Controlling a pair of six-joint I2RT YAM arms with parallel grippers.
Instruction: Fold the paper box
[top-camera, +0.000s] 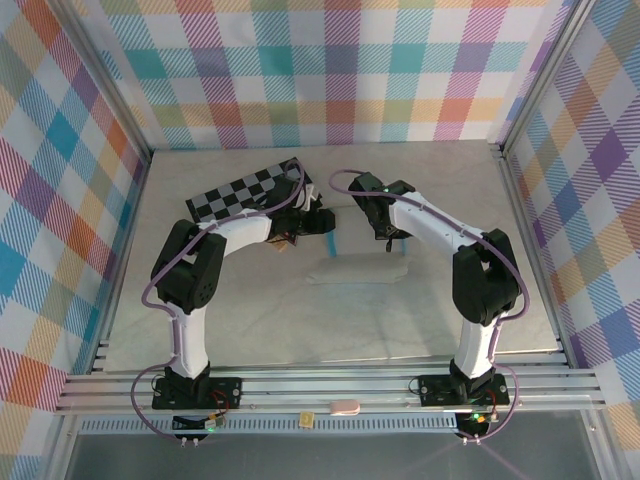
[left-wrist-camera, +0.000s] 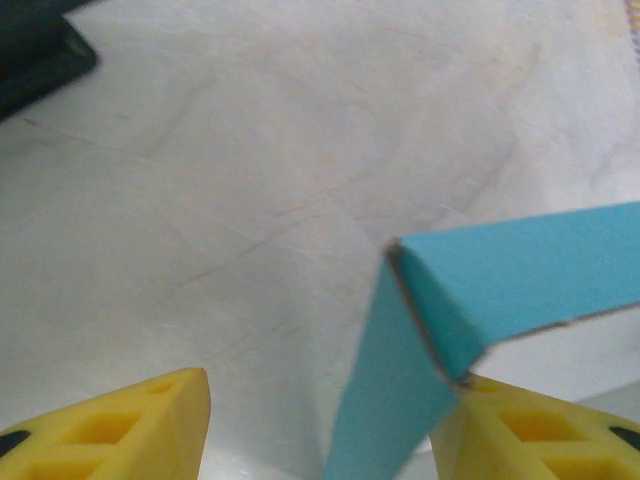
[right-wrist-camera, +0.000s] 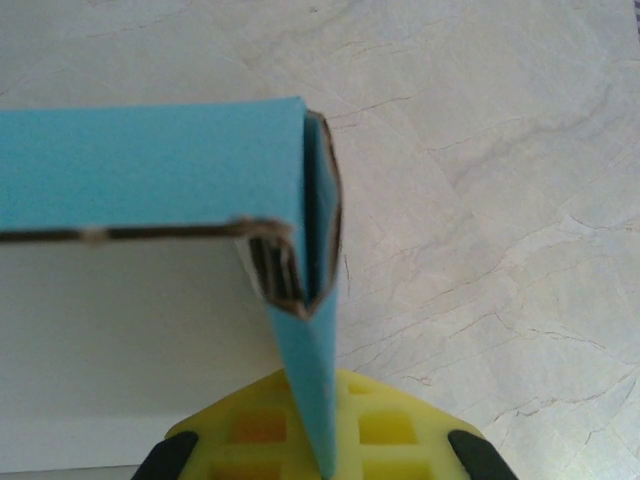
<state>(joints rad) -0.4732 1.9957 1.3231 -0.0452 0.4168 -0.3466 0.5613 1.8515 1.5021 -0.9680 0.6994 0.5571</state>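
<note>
Pincers on both arms meet at the paper box (top-camera: 358, 271), which lies close to the middle of the counter (top-camera: 240, 310), well clear of its near edge and about midway between its left and right edges. From above, the box reads as a pale, long strip running left to right, with a short teal flap raised at its left end. The left pincer (left-wrist-camera: 335, 400) stands apart, with a wide gap between its two yellow fingers (left-wrist-camera: 130, 430). A teal flap of the box rises in that gap. Its folded corner touches the inner tip of the finger on the right of the left wrist view, and the other finger is well apart from it. The right pincer (right-wrist-camera: 318, 425) is together, clamped on the paper box, with a thin teal flap standing on edge between its yellow pads (right-wrist-camera: 390, 430). Beyond that flap a teal wall runs off to the left of the right wrist view, with white inner card below it and layered brown card edges at the folded corner. A black-and-grey checkered board (top-camera: 245, 192) lies flat towards the far edge of the counter, left of centre, apart from the box. A dark shape (left-wrist-camera: 40, 50) sits in the upper left corner of the left wrist view, too blurred to identify.
</note>
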